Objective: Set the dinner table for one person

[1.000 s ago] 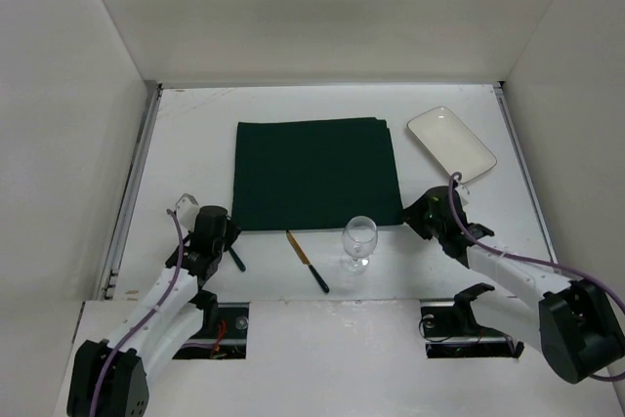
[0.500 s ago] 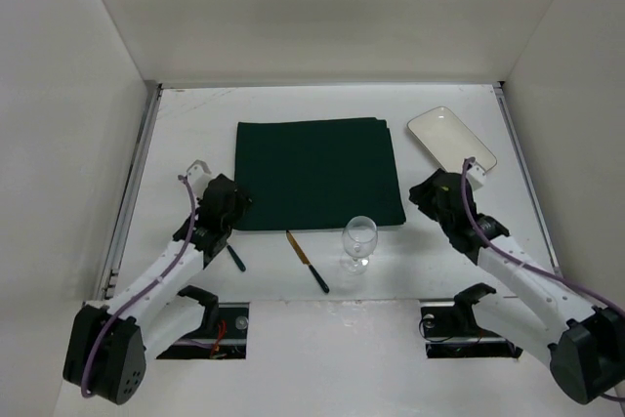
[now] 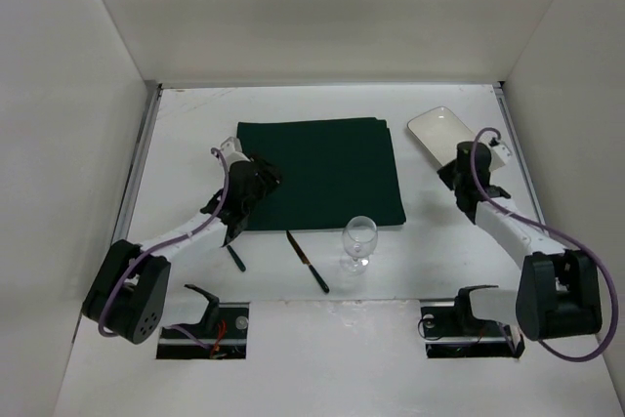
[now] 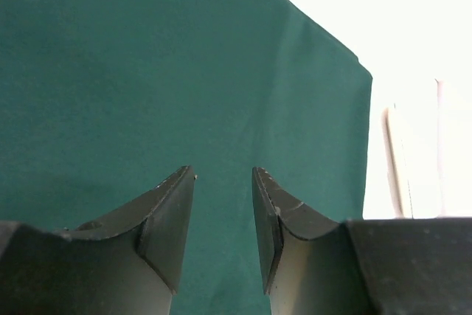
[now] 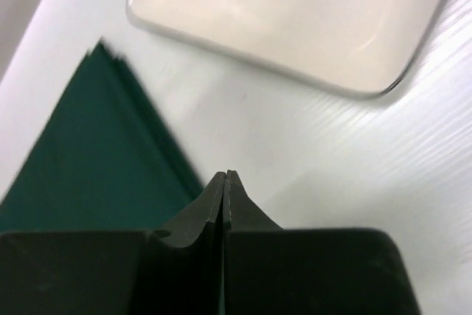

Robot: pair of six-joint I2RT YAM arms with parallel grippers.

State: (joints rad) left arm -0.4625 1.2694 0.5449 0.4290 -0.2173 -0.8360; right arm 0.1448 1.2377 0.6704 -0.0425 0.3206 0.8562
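The dinner table [image 3: 195,134] and cloth mat [image 3: 317,173] look matt, the plate [image 5: 295,12] glossy.

My dinner table [image 3: 186,144] carries: green mat [image 3: 322,168] ctr, plate [image 3: 435,129] far right; glass [image 3: 358,241], knife [image 3: 307,261] & dark utensil [image 3: 235,258] near, by mat's edge.

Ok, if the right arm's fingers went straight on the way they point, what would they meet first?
Likely the white plate: the right fingers, shut, aim at its near rim. If tilted down, the bare table could come first; depth is unclear.
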